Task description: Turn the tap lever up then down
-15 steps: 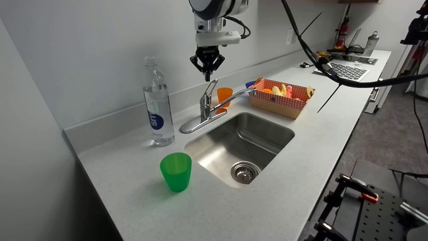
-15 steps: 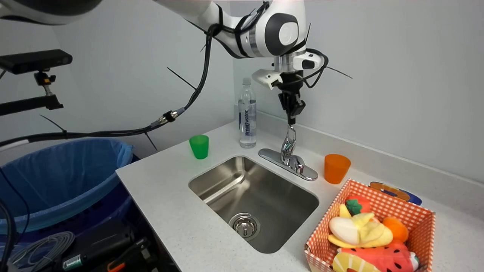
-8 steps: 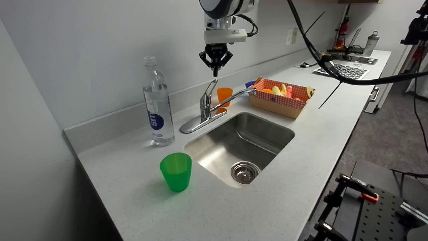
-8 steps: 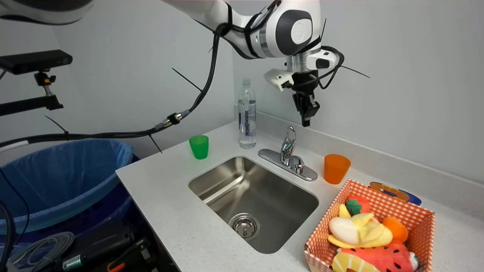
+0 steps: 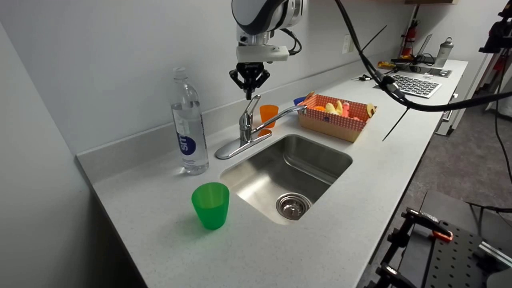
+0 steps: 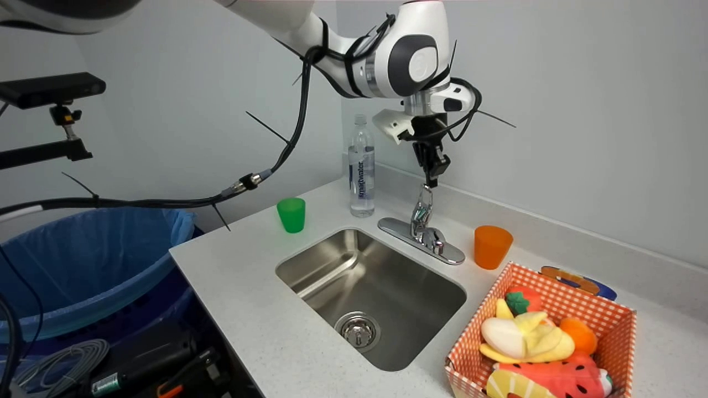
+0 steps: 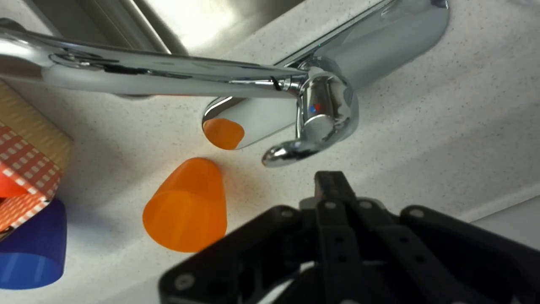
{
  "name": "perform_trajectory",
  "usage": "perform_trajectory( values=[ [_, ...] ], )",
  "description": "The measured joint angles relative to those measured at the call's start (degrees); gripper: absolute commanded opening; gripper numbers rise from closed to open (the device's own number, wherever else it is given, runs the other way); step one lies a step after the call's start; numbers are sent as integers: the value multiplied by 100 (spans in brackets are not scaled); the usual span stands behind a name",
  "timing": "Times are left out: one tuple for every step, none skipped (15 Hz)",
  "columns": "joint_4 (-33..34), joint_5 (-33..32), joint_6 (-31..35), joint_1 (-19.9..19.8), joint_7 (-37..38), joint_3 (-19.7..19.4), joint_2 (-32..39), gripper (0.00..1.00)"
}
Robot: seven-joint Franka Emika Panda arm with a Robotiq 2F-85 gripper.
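Black tool (image 5: pixel 249 97), silver lever (image 7: pixel 295 150), red-checked basket (image 6: pixel 618 344)

In an exterior view, my end effector (image 6: pixel 431 183) points down by the tap lever (image 6: pixel 424 203); I can't judge contact. The surface (image 6: pixel 249 265) holds 1 green cup (image 6: pixel 291 215) and 1 orange cup (image 6: pixel 492 247).

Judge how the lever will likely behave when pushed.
The lever looks like rigid chromed metal, so it probably won't flex. Its polished, curved surface may let the shut gripper slip. Mounted on the tap, it should likely pivot rather than tip or roll away.
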Motion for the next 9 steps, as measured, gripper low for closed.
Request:
perform_trajectory(
  values=[
    [-31, 0, -56, 0, -17, 12, -23, 0],
    [-52, 5, -146, 0, -50, 22, -58, 0],
    [-57, 20, -284, 0, -106, 32, -103, 0],
    [-60, 39, -443, -1, -170, 44, -154, 0],
    [-62, 52, -627, -1, -237, 58, -210, 0],
    [-69, 54, -819, 0, -291, 74, -273, 0],
    [-89, 54, -1008, 0, -331, 91, -337, 0],
    [-133, 54, -1190, 0, -365, 109, -405, 0],
    [-193, 54, -1345, 1, -381, 120, -461, 0]
  ],
)
